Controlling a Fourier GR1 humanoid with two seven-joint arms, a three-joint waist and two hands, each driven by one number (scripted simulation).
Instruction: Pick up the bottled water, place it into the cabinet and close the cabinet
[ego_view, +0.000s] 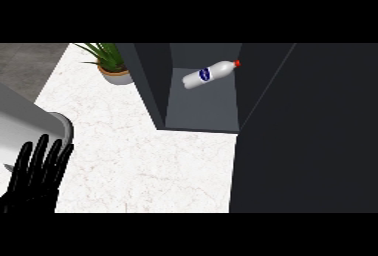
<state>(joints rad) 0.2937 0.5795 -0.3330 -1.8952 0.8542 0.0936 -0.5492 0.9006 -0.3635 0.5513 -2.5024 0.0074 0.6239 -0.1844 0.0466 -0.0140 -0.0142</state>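
A white water bottle (209, 74) with a blue label and a red cap lies on its side inside the open dark cabinet (203, 110), toward the back, cap pointing right. The cabinet's dark door (306, 140) fills the right side of the head view, swung across in front. My left hand (33, 175) rests at the lower left edge, fingers straight and pointing up, holding nothing, far from the bottle. My right hand does not show anywhere.
A potted green plant (111, 62) stands on the white marble counter (148, 160) just left of the cabinet. A pale grey rounded object (33, 130) sits at the left edge, right above my left hand.
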